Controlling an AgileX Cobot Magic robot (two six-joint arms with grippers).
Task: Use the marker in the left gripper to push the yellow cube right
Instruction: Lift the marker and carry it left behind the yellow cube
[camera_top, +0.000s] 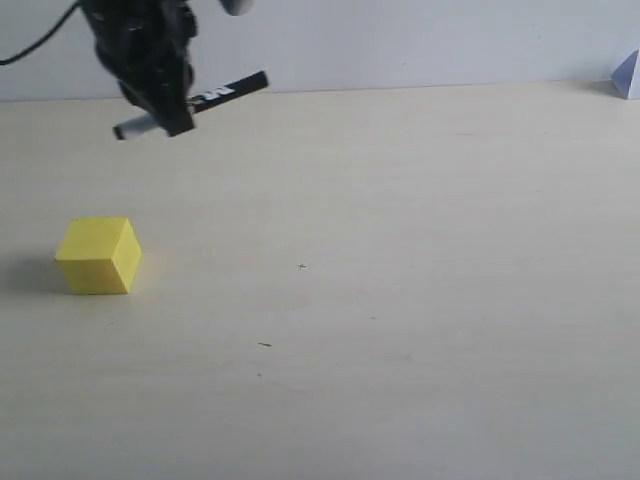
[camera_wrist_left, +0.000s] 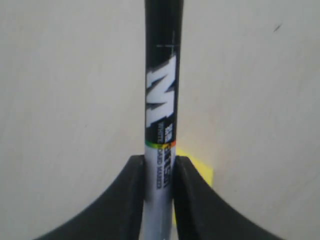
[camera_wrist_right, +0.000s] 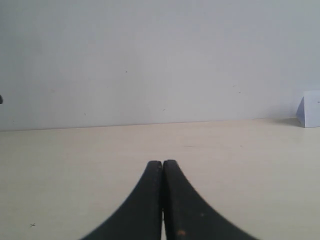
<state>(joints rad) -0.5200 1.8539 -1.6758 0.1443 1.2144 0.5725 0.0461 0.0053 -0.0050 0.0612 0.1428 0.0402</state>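
The yellow cube (camera_top: 98, 256) rests on the table at the left of the exterior view. Above and behind it hangs my left gripper (camera_top: 165, 112), shut on the marker (camera_top: 205, 99), which lies nearly level across the jaws with its black cap pointing right and its grey end sticking out left. Marker and cube are well apart. In the left wrist view the marker (camera_wrist_left: 161, 100) runs straight out between the two black fingers (camera_wrist_left: 131, 195), and a corner of the yellow cube (camera_wrist_left: 200, 172) shows behind them. My right gripper (camera_wrist_right: 162, 163) is shut on nothing, high over the table.
The pale wooden table (camera_top: 400, 300) spreads wide to the right of the cube. A small pale blue-white object (camera_top: 626, 75) sits at the far right back edge by the white wall; the same pale object (camera_wrist_right: 309, 109) shows in the right wrist view.
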